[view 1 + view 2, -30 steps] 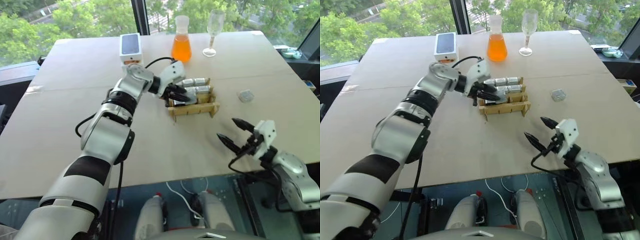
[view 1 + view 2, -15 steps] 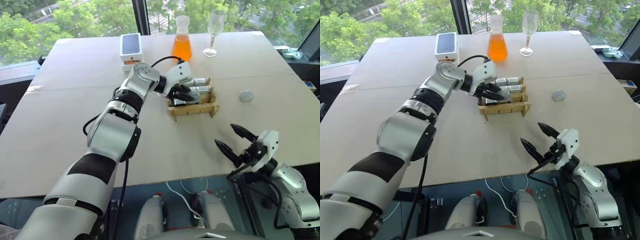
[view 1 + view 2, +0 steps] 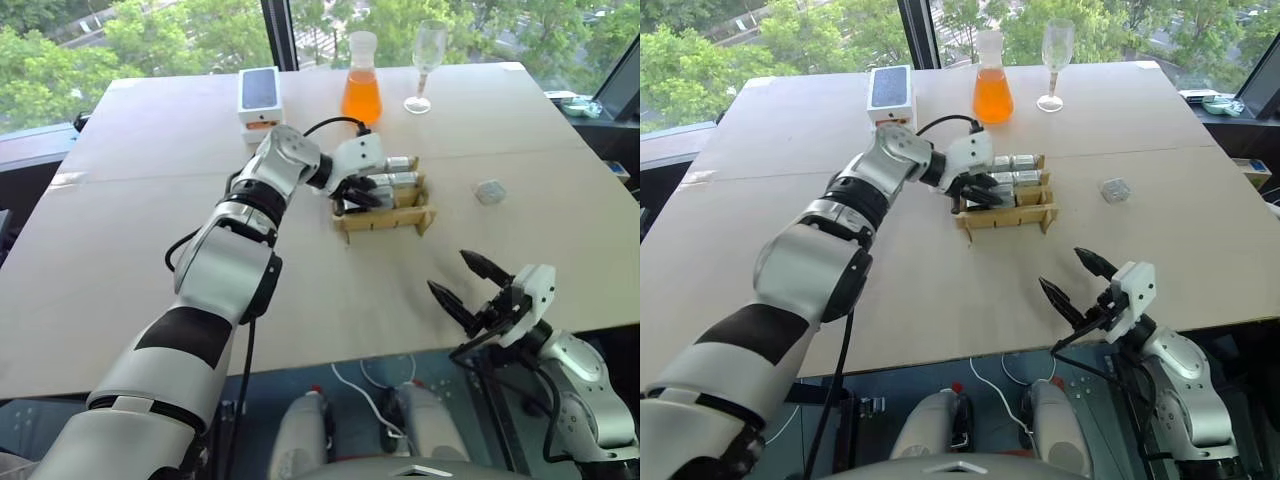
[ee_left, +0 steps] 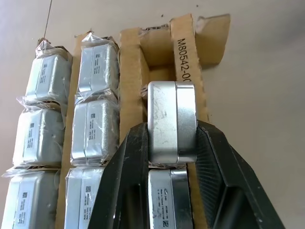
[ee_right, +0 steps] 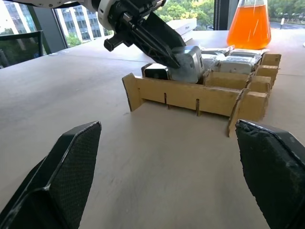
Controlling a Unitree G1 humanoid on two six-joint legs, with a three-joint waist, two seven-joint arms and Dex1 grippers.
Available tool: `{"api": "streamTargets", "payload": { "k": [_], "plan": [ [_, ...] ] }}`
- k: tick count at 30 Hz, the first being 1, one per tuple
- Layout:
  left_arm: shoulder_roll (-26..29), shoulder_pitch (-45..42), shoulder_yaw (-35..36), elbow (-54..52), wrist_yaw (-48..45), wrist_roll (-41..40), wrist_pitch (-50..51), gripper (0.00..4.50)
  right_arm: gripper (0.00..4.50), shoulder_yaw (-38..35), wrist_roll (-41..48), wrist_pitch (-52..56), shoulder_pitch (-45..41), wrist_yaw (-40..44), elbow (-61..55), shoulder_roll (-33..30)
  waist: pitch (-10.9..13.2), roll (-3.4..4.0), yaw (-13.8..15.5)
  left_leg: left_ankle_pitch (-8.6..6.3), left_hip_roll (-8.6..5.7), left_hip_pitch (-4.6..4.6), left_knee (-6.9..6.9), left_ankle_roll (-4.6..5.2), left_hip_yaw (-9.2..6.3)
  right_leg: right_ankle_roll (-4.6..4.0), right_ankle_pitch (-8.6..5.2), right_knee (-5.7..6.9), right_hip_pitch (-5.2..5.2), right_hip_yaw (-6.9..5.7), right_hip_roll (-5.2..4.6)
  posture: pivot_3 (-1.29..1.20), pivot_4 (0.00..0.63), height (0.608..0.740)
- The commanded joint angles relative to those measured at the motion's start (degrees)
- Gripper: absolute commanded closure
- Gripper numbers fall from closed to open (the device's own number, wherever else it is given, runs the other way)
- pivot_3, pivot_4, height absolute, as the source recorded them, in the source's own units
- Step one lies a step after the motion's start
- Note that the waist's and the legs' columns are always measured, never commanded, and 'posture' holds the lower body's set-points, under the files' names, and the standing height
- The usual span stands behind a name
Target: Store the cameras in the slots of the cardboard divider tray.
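On the tan table [image 3: 130, 250], near its middle, the cardboard divider tray [image 3: 388, 214] is seen with the left gripper [image 4: 172, 148] reaching into it. A camera [image 4: 171, 121] is clamped between the two black fingers [image 4: 127, 162] of that gripper and is held tilted over the middle slot of the tray's near row. Beside it in the same row, another camera [image 4: 170, 198] is already seated, while the end slot of that row is seen bare. The two farther rows are occupied by six wrapped cameras [image 4: 95, 124], three to each row.

Compared with a second ago, the left wrist is seen rolled, so that the white gripper body is turned more toward the flask, and the held camera has been brought slightly lower against the dividers. The right gripper [image 3: 472, 289] is held with its fingers spread wide and nothing between them, near the table's front edge; since the earlier frame it has been drawn back a little toward that edge.

A small clear object [image 3: 490, 191] lies on the table to the tray's right, well apart from it. Behind the tray, an orange flask [image 3: 362, 90], a wine glass [image 3: 427, 62] and white phone boxes [image 3: 260, 96] are stood.
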Motion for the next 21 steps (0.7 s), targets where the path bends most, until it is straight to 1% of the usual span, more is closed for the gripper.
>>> {"api": "streamTargets", "payload": {
  "k": [1, 6, 12, 14, 17, 20, 21],
  "plan": [
    [0.07, 0.11, 0.40, 0.35, 1.26, 0.92, -0.16, 3.74, 0.00, -1.44, -0.36, -1.99, 0.19, -0.32, -3.03, 0.56, 0.00, 0.00, 0.01, 0.00, 0.01, 0.00, 0.00, 0.00, -0.01, 0.00, 0.00, 0.00, 0.00, -0.01, 0.01, 0.00, 0.150, 0.740],
    [-0.26, 0.47, 0.13, 0.56, 1.87, 1.88, -0.15, 3.74, 0.00, -1.73, -0.77, -2.45, 1.13, -0.47, -3.41, 0.85, 0.00, 0.00, 0.02, 0.01, 0.01, -0.01, 0.00, -0.02, 0.00, 0.00, 0.00, 0.00, 0.00, -0.01, 0.01, 0.00, 0.150, 0.740],
    [-0.76, 0.30, 1.25, 0.80, 0.51, 1.37, 2.08, 3.74, 0.00, -1.66, -1.68, -2.67, 1.94, -0.81, -3.89, 1.31, -0.01, -0.01, 0.02, 0.01, 0.01, 0.01, 0.00, -0.02, 0.01, 0.00, 0.00, 0.01, 0.00, 0.00, 0.02, 0.00, 0.150, 0.740],
    [-0.81, 0.19, 1.61, 0.70, 0.48, 1.13, 2.29, 2.74, 0.00, -1.65, -1.80, -2.68, 1.84, -0.87, -3.71, 1.39, -0.01, -0.01, 0.02, 0.03, 0.01, 0.01, 0.00, -0.05, 0.00, 0.00, 0.00, 0.01, 0.00, 0.00, 0.02, 0.00, 0.150, 0.740],
    [-0.76, 0.13, 2.16, 0.45, 1.22, 0.93, 2.03, 1.65, 0.00, -1.61, -1.87, -2.77, 1.46, -0.77, -3.42, 1.48, -0.01, -0.01, 0.11, 0.04, 0.01, -0.01, 0.01, -0.06, 0.00, 0.00, 0.00, 0.00, 0.00, -0.01, 0.02, 0.00, 0.150, 0.740],
    [-0.48, -0.46, 3.72, 0.02, 0.79, -0.27, 2.72, 0.38, 0.00, -1.63, -2.00, -2.65, 0.65, -0.68, -3.05, 1.57, -0.01, -0.01, 0.11, 0.04, 0.01, -0.01, 0.01, -0.06, 0.00, 0.00, 0.00, 0.00, 0.00, -0.01, 0.01, 0.00, 0.150, 0.740],
    [-0.25, -0.79, 4.30, -0.42, -0.26, -0.77, 2.63, 0.11, 0.00, -1.72, -1.95, -2.51, 0.58, -0.73, -3.14, 1.55, -0.01, -0.01, 0.11, 0.04, 0.00, -0.01, 0.01, -0.06, 0.00, 0.00, 0.00, 0.00, 0.00, 0.00, 0.01, 0.00, 0.150, 0.740]
  ]
}}
